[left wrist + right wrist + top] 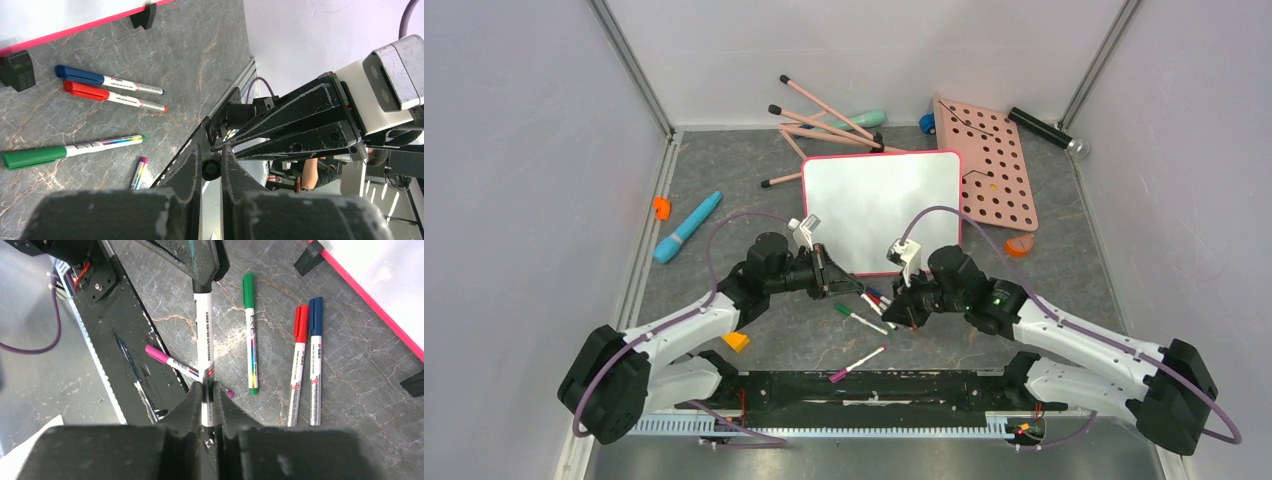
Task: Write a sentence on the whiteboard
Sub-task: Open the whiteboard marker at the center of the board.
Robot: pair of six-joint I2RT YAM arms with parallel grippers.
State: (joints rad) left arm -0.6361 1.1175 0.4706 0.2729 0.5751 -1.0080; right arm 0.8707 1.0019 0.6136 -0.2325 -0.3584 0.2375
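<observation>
Left claw (211,167) pinches the cap (201,288), right claw (207,395) clamps the marker (203,340); if I pull off-axis, the barrel may slip free.

Grey marbled worktop (724,180) across the middle, pale plain walls (514,150) at left, top and right, metal posts (629,60) in both upper corners

Whiteboard (882,205): flat on the table (724,180), ahead of both arms.
Holed panel (999,175): against the board's right edge.
Sticks (824,122): behind the board — fanned toward the back wall.
Marker pair (300,360): side by side, just before the board's near edge.
Single marker (250,335): beside the pair, nearer the arms.
Held marker (203,340): bridging left gripper (211,167) and right gripper (203,395), over the table.
</observation>
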